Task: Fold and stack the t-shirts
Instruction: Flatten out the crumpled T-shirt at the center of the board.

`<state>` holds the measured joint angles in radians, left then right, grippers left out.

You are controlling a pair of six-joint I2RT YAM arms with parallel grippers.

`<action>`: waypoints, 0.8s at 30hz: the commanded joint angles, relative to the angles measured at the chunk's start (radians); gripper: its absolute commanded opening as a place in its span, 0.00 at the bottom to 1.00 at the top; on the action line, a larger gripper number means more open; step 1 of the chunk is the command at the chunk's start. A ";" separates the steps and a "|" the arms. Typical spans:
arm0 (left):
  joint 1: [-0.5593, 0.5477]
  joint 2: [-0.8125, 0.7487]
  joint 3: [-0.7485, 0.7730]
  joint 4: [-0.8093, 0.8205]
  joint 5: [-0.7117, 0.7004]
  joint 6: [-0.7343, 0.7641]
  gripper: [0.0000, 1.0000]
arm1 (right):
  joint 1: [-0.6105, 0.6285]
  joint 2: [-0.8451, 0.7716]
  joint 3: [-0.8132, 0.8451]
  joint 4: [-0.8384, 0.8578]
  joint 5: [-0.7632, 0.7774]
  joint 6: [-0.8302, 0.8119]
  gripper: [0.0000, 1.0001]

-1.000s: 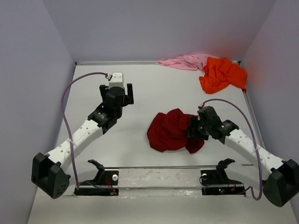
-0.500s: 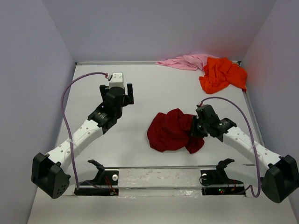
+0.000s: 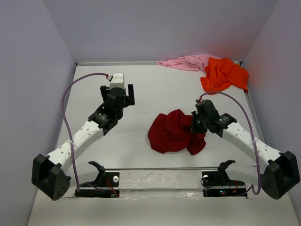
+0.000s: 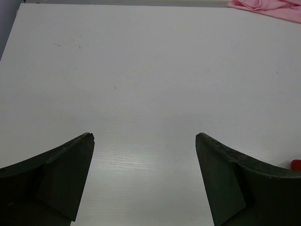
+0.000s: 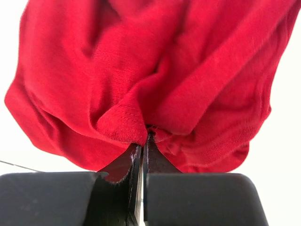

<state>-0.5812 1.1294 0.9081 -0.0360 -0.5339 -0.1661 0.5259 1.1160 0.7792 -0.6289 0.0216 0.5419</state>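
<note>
The dark red t-shirt lies crumpled in the middle of the table. My right gripper is shut on a fold at its right edge; in the right wrist view the closed fingertips pinch red cloth that fills the frame. The orange t-shirt is heaped at the back right, with the pale pink t-shirt beside it along the back wall; a corner of pink cloth shows in the left wrist view. My left gripper hovers open over bare table at the left, its fingers wide apart.
Grey walls close in the table at the back and both sides. A clear strip with two black mounts runs along the near edge between the arm bases.
My right gripper has closed on the edge of the dark red t-shirt and shifted slightly toward the back. The left arm has stayed still.
</note>
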 commanded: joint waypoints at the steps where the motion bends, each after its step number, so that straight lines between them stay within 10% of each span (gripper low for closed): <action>1: 0.001 -0.010 0.025 0.015 -0.005 -0.001 0.99 | 0.011 0.024 0.118 0.043 0.029 -0.039 0.00; 10: 0.001 -0.013 0.023 0.015 -0.008 -0.003 0.99 | 0.011 0.200 0.204 0.115 -0.040 -0.062 0.00; 14: 0.001 -0.013 0.023 0.015 -0.005 -0.003 0.99 | 0.020 0.229 0.224 0.117 -0.051 -0.074 0.45; 17: 0.001 -0.014 0.025 0.015 -0.003 -0.001 0.99 | 0.020 0.203 0.224 0.113 -0.051 -0.089 0.61; 24: 0.001 -0.013 0.026 0.015 0.000 -0.001 0.99 | 0.020 0.180 0.262 0.055 -0.028 -0.114 0.68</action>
<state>-0.5812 1.1294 0.9081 -0.0360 -0.5312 -0.1661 0.5381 1.3319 0.9874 -0.5690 -0.0151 0.4568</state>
